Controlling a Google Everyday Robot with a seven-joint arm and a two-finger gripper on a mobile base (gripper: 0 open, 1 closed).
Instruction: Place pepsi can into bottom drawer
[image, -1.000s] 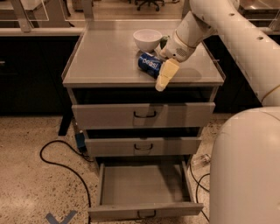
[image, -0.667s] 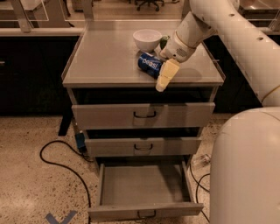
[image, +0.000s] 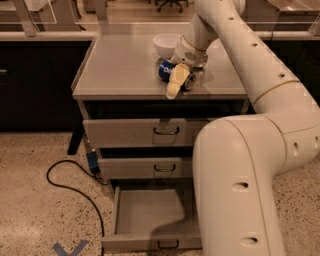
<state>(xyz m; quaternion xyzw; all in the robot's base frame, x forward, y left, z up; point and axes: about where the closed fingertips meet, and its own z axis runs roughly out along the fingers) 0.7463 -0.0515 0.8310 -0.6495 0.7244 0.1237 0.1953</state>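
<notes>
End effector (image: 175, 84) has slid a touch toward 9 o'clock across the pepsi can (image: 164, 70), which lies on its side on the tabletop (image: 125, 65), not yet lifted.
I read that as settling the grasp; I cannot tell whether it has clamped on the can or merely lies against it. The bottom drawer (image: 150, 215), at 6 o'clock from the can, stands pulled out, its tray bare and ready. The two upper drawers (image: 130, 134) are shut. The white bowl (image: 165, 44) sits just at the can's 12 o'clock; I see nothing in it.
</notes>
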